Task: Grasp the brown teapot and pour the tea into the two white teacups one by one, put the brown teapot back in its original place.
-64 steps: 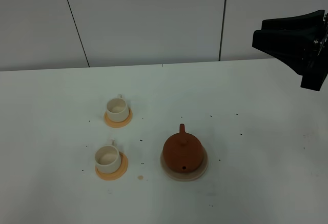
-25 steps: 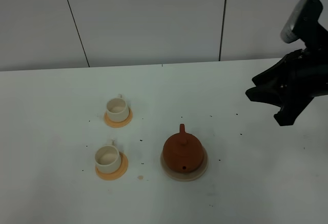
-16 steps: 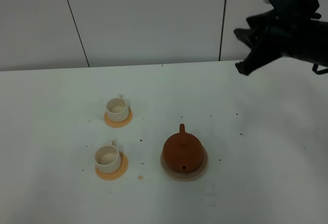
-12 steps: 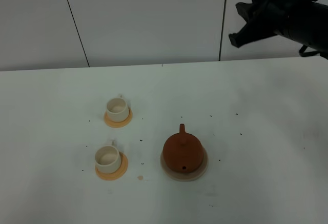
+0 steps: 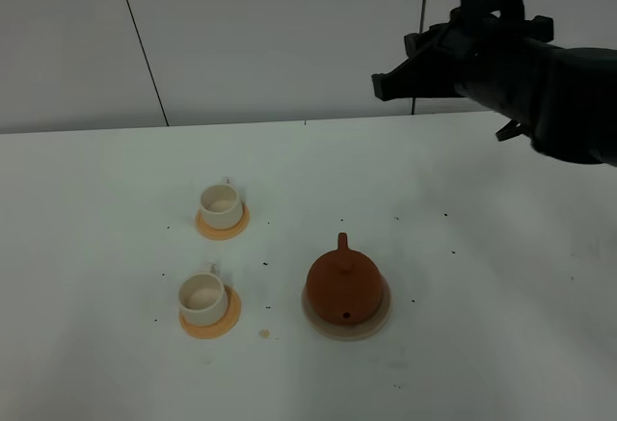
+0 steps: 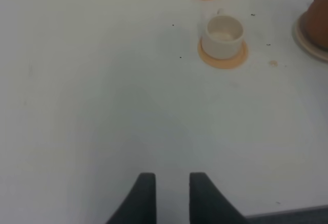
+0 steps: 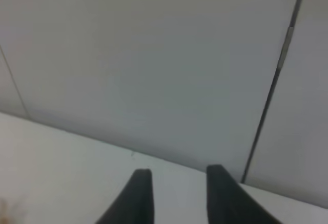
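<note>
The black left gripper [image 6: 171, 177] hovers over the near left part of the white table [image 5: 501, 248], its jaws a narrow gap apart and empty. Two small cream-white cylindrical teacups sit on orange coasters exactly as before, the near teacup [image 5: 202, 295] in front of the far teacup [image 5: 221, 205]. To their right the squat reddish-brown clay teapot [image 5: 342, 284] rests unmoved on the round beige disc [image 5: 374, 328]. The black right arm [image 5: 540, 84] has swung down and left from the right edge; the right gripper [image 7: 178, 171] now faces the grey wall [image 5: 270, 36], jaws moderately apart, gripping nothing.
</note>
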`<state>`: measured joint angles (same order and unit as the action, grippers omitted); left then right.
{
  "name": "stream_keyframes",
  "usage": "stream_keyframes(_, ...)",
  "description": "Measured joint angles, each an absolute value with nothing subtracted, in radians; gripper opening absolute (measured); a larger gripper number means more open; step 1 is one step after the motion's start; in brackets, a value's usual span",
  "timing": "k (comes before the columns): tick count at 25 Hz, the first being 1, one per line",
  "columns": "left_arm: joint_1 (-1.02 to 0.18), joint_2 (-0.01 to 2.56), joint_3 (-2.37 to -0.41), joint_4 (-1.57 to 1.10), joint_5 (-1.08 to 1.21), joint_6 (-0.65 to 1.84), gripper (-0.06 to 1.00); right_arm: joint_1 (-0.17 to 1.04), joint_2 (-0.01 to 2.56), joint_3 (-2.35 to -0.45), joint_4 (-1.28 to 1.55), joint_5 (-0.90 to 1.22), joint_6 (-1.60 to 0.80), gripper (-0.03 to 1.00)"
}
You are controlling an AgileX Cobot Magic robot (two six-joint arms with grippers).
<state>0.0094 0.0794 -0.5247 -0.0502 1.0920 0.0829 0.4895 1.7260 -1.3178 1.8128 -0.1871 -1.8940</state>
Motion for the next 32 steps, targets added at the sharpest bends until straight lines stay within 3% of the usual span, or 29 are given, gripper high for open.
stream_keyframes(8, 0.009, 0.079, -0.525, -0.05, 1.092, 0.083, 0.23, 0.504, 1.755, -1.318, 1.77, -0.206, -1.984, 0.24)
stream_keyframes(16, 0.009, 0.079, -0.525, -0.05, 1.092, 0.083, 0.23, 0.472, 1.757, -1.318, 1.814, 0.103, -1.953, 0.24)
stream_keyframes(21, 0.009, 0.079, -0.525, -0.05, 1.092, 0.083, 0.23, 0.4, 1.761, -1.306, 1.646, 0.392, -1.715, 0.24)
stream_keyframes(26, 0.009, 0.079, -0.525, -0.05, 1.092, 0.083, 0.23, 0.285, 1.761, -1.306, 1.312, 0.719, -1.319, 0.24)
stream_keyframes(32, 0.009, 0.079, -0.525, -0.05, 1.092, 0.083, 0.23, 0.165, 1.762, -1.313, 1.069, 0.972, -1.031, 0.24)
